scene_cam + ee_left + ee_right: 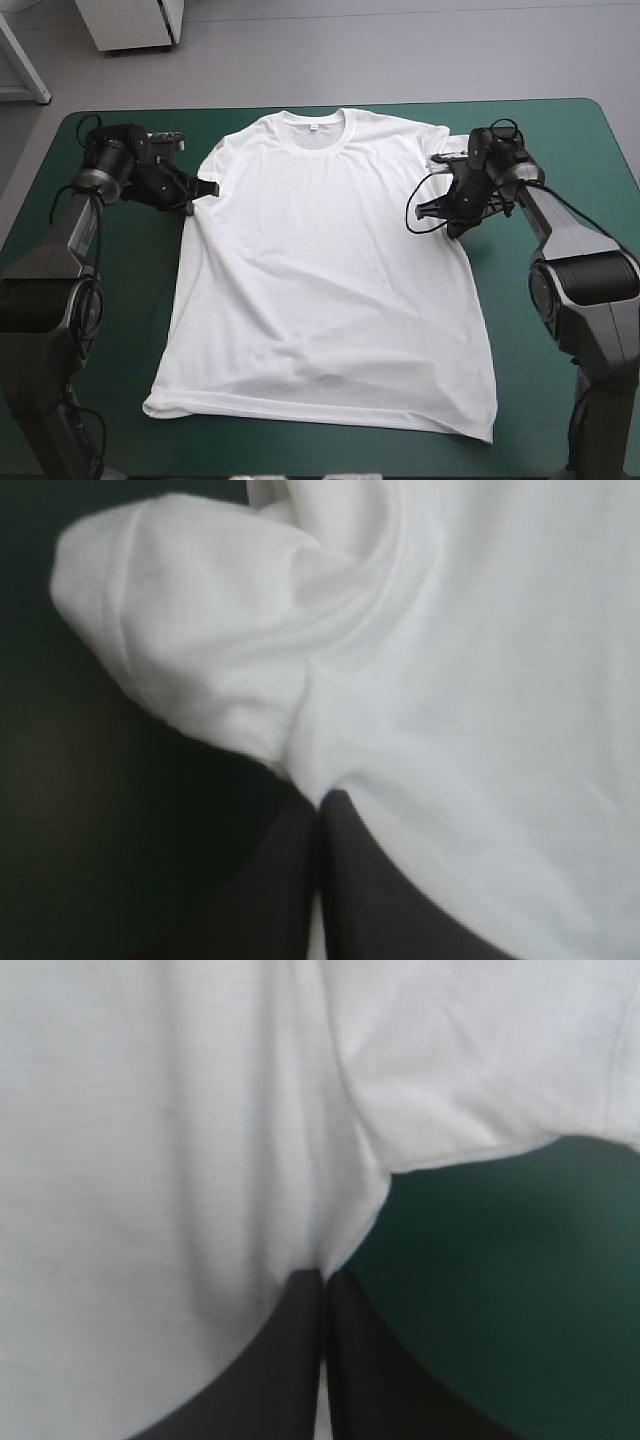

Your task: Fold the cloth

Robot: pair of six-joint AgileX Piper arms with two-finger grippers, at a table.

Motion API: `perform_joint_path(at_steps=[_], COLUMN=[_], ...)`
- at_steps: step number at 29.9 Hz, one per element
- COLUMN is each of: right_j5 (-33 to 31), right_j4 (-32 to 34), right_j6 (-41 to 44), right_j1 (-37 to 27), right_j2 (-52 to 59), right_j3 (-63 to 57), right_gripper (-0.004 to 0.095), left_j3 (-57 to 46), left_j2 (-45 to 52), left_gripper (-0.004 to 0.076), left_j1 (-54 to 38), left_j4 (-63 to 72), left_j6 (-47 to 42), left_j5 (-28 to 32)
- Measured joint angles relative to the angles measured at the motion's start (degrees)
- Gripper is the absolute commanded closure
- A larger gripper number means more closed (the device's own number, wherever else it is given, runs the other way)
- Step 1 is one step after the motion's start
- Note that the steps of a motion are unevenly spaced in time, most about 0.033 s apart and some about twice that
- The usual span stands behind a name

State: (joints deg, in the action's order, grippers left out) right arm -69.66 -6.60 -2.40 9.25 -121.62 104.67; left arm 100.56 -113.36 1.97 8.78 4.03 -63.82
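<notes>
Left gripper [320,802]: my black fingers are pressed into one pointed arch with a thin sliver of white cloth pinched between the tips. They are clamped on the T-shirt [330,280] at the armpit, where the sleeve on my left [180,630] joins the body. That sleeve is bunched into a soft, rounded lobe with shallow folds. The fabric is matte with a fine knit, and a stitched band runs along the cuff. Right gripper [323,1274]: same arch and same white sliver between the tips, gripping the opposite armpit. The sleeve on my right [480,1070] lies flat just beside it, its hem a smooth curve. Outward: the shirt is spread flat on the teal-green cover [560,130], ribbed collar toward the far edge and bottom hem toward me, with light wrinkles across the body. A small tag [314,127] sits inside the neckline; its writing is too small to read.
</notes>
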Motion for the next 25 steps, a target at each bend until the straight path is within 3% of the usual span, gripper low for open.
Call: perform_joint_path(at_steps=[11,25], right_j5=[-1.3,-2.4], right_j4=[3.6,4.6], right_j6=[0.7,0.0], right_j1=[0.5,0.5], right_j2=[13.4,28.5], right_j3=[8.6,26.9], right_gripper=[0.0925,0.0925], left_j3=[8.8,21.1], left_j2=[6.2,25.4], left_gripper=[0.0733,0.0733], left_j1=[0.0,0.0], left_j4=[0.2,2.0], left_j6=[0.3,2.1], left_j5=[-4.5,-5.8])
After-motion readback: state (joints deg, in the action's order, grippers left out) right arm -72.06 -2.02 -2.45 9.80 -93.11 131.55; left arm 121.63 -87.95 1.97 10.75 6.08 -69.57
